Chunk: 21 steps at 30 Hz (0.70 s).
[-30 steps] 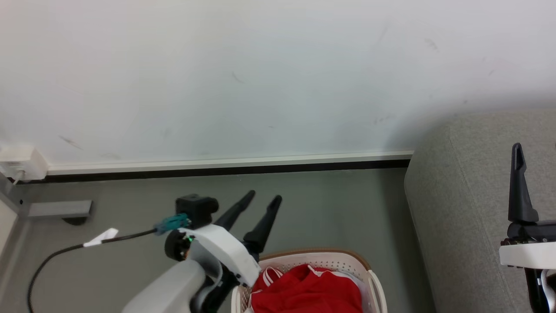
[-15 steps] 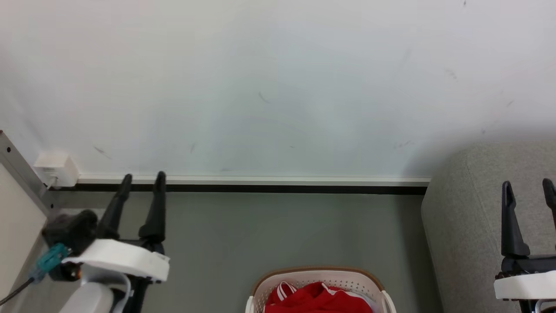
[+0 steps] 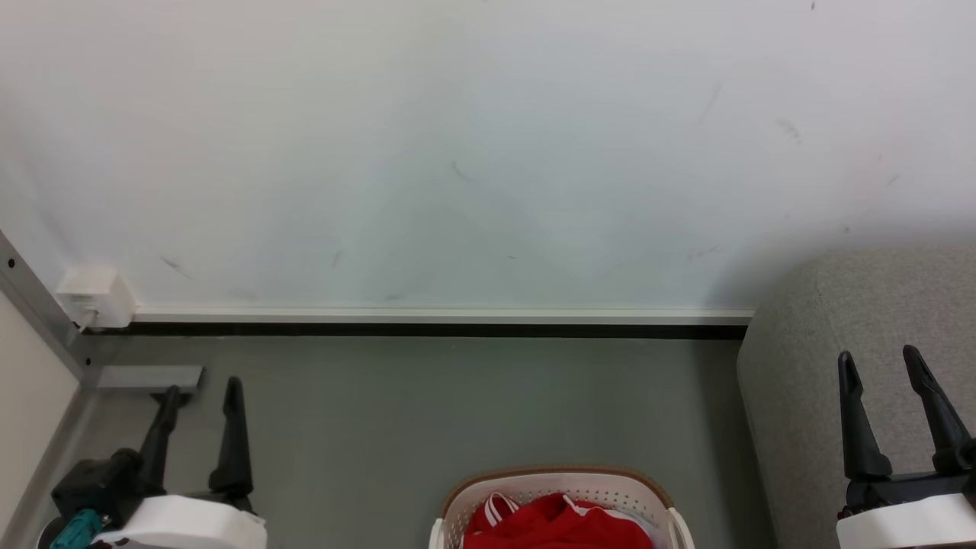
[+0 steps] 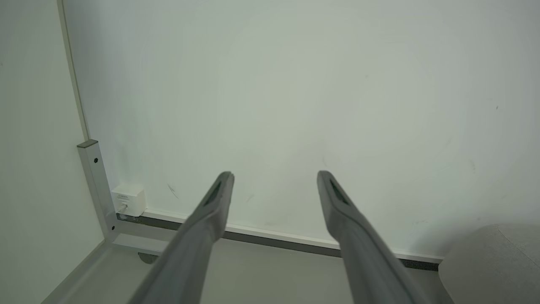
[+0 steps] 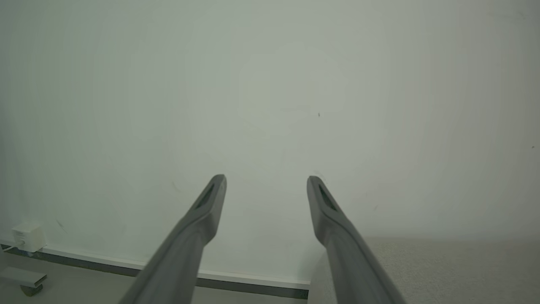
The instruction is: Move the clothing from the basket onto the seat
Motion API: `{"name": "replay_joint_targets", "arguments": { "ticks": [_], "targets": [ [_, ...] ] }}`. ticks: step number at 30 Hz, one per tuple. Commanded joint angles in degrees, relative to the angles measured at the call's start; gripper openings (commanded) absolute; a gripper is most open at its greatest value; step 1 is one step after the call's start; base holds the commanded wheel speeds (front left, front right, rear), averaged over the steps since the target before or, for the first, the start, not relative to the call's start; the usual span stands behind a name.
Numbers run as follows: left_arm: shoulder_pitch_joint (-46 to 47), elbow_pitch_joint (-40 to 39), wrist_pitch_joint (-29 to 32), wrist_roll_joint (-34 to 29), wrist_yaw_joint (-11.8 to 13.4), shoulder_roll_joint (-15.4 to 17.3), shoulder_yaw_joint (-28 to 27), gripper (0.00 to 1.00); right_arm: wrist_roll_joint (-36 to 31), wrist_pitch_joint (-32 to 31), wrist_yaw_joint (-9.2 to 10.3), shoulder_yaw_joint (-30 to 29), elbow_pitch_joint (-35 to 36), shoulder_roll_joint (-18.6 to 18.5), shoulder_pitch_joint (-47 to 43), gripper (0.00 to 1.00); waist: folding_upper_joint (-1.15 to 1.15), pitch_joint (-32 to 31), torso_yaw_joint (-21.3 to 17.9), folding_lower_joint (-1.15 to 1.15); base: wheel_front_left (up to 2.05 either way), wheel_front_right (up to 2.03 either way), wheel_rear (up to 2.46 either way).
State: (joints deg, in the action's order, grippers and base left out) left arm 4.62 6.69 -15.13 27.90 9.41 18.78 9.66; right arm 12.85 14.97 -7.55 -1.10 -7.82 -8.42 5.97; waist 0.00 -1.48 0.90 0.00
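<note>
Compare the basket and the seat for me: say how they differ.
The basket is white perforated plastic with a tan rim; the seat is light grey woven fabric. The basket holds the red clothing; the seat's visible part carries none. The basket sits low in the middle of the head view; the seat bulks larger at the right. Both stand on the grey floor and have rounded shapes.

The clothing (image 3: 557, 524), a bright red soft garment with thin white stripes and a white panel at its right edge, lies bunched inside the basket (image 3: 560, 473). The basket, rounded white plastic with small holes, a tan-brown rim and white handles, stands upright on the floor (image 3: 457, 404), cut off by the head view's bottom edge. The seat (image 3: 808, 396), light grey woven upholstery with a rounded corner, stands to the basket's right, near it but apart.
</note>
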Motion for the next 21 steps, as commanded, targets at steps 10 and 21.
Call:
{"name": "replay_joint_targets", "arguments": {
  "ticks": [10, 21],
  "targets": [
    [-0.3, 1.5, 0.0, -3.5, -2.7, -2.8, -2.5, 1.0, 0.4, 0.2, 0.12, 0.2, -0.9, -0.8, 0.8, 1.0, 0.0, 0.5, -0.3, 0.0, 0.0, 0.0, 0.0],
    [2.9, 3.0, 0.0, -4.9, -6.5, -6.9, 0.0, 1.0, 1.2, 0.2, 0.12, -0.6, 0.7, -1.3, 3.6, 1.0, 0.0, 4.4, -2.0, 0.0, 0.0, 0.0, 0.0]
  ]
}}
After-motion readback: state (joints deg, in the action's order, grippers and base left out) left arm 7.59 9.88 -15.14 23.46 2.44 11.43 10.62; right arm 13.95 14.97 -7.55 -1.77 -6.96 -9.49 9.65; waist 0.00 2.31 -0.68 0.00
